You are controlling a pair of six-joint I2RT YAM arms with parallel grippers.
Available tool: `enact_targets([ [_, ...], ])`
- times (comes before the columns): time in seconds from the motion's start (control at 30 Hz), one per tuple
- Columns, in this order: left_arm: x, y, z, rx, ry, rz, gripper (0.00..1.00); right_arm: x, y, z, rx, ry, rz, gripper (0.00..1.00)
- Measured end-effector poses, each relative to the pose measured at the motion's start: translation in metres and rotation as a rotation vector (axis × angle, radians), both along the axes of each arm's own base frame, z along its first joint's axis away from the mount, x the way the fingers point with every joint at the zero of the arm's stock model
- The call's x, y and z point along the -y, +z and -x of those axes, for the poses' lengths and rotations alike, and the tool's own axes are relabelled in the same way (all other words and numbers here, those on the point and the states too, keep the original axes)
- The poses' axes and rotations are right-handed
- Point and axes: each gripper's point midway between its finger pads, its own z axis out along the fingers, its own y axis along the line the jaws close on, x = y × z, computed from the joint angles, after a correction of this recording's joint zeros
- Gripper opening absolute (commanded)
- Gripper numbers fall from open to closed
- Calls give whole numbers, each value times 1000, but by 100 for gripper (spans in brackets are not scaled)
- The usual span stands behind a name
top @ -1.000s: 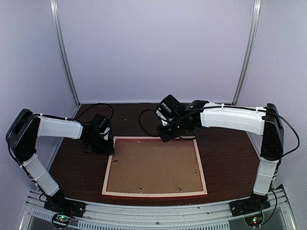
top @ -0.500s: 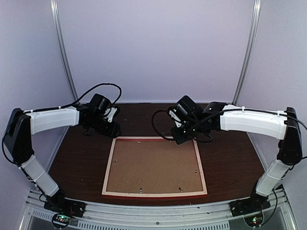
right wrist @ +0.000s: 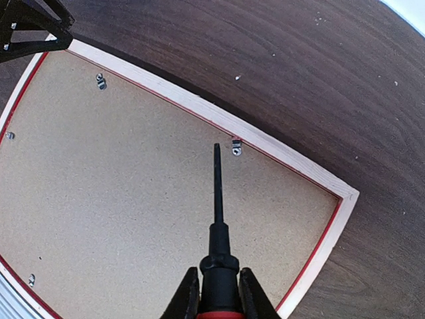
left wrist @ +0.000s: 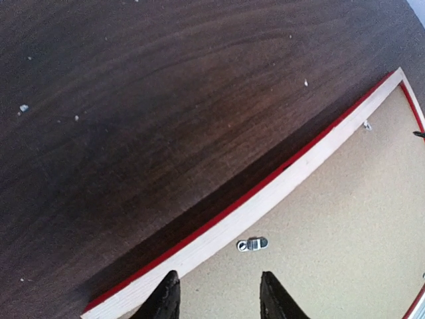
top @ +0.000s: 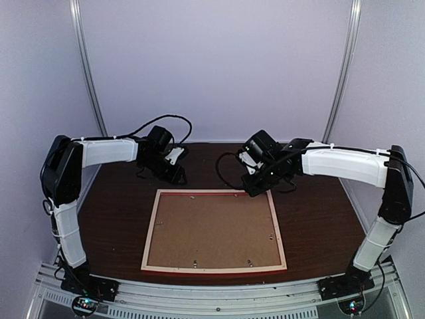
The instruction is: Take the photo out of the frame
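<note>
While it lies face down at the middle of the bench (top: 319, 219), the frame (top: 151, 229) shows only a red edge and a pale wood rim.

- Brown backing board (top: 212, 229): fills the rim and covers the photo (not visible).
- Small metal clips (right wrist: 236, 147): spaced round the board's edge, bearing on it.
- Left fingers (left wrist: 165, 299): apart, empty, over the far left corner, one clip just ahead.
- Right fingers (right wrist: 188, 296): closed on a thin black tool (right wrist: 216, 193), its tip just beside a far-edge clip.
</note>
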Motion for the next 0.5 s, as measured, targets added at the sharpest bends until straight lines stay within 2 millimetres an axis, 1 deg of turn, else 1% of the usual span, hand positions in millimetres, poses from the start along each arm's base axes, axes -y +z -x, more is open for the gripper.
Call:
enact_targets([
  [0.2, -4, -16, 12, -57, -7, -15, 38, -11, -21, -7, -56, 20, 12, 0],
  [0.4, -21, -53, 43, -162, 3, -70, 35, -7, -37, -13, -94, 7, 31, 0],
  [0.43, -22, -57, 46, -166, 5, -71, 35, -6, -39, -15, -96, 3, 33, 0],
  [0.5, -23, -54, 45, -156, 12, -65, 35, -4, -39, -17, -93, -3, 40, 0],
])
